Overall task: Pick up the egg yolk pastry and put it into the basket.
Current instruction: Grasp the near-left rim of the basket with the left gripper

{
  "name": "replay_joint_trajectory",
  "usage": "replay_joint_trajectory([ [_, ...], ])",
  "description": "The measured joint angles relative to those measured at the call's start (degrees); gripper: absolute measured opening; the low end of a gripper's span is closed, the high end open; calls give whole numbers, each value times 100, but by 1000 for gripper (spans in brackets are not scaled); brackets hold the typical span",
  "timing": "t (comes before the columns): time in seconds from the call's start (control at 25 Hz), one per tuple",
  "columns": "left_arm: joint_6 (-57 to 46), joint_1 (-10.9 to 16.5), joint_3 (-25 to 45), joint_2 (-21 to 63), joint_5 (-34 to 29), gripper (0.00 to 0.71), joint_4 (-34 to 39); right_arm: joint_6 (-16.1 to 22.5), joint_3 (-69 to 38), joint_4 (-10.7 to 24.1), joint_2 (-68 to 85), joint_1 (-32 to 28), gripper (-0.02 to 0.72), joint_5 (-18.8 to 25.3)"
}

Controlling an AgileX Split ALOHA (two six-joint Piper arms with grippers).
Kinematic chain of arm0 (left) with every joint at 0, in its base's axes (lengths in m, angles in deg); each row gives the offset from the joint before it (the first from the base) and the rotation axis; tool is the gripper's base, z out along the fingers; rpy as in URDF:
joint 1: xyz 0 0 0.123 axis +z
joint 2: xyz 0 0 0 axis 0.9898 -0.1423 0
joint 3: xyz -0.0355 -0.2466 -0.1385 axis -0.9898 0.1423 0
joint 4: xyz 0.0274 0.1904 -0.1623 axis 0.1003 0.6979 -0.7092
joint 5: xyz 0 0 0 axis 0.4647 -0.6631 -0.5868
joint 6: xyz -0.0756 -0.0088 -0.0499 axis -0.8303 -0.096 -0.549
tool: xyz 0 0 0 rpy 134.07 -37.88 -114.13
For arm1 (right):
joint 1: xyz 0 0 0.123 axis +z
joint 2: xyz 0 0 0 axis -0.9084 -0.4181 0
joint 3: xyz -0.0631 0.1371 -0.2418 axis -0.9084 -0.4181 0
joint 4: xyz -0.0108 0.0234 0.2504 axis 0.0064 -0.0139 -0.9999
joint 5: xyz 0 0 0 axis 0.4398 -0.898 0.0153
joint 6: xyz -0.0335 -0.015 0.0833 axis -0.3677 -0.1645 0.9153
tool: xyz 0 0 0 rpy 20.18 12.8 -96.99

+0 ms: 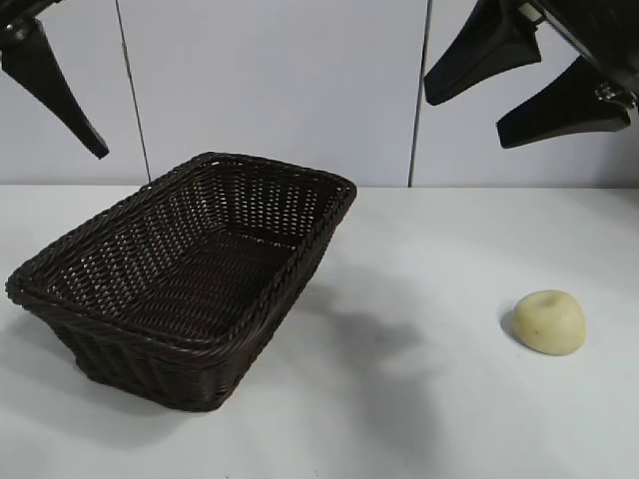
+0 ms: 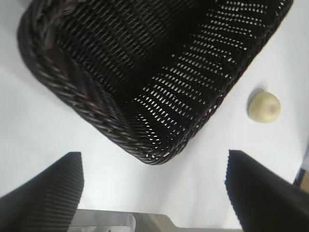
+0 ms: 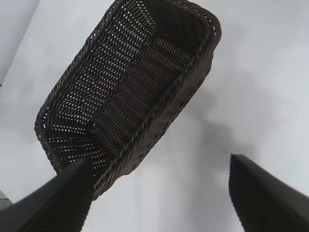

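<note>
Both grippers, left gripper [image 1: 60, 95] and right gripper [image 1: 529, 90], hang wide open and empty above the counter [image 1: 429, 399], while the pastry [image 1: 548, 321] sits right of the basket [image 1: 190, 279], looking soft, light, best pinched gently across its sides.

Saw a dark brown woven basket [image 1: 200, 269] with braided rim, a pale yellow matte egg yolk pastry [image 1: 548, 321] with a tiny dark speck, a plain white table [image 1: 449, 399], black ribbed fingers [image 2: 46, 198].
</note>
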Motion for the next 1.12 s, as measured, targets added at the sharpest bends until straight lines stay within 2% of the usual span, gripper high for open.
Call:
replay_joint_trajectory([
  [0.12, -1152, -383, 0, -20, 161, 584, 764, 0, 0, 0, 0, 0, 561, 0],
  [0.24, -2194, -584, 0, -183, 296, 584, 1512, 0, 0, 0, 0, 0, 561, 0],
  [0.32, -2609, -625, 0, -347, 337, 584, 1747, 0, 0, 0, 0, 0, 561, 0],
  [0.88, -3386, -631, -17, -1625, 865, 584, 1840, 0, 0, 0, 0, 0, 561, 0],
  [1.12, -3675, -688, 243, -2007, 1306, 574, 1840, 0, 0, 0, 0, 0, 561, 0],
])
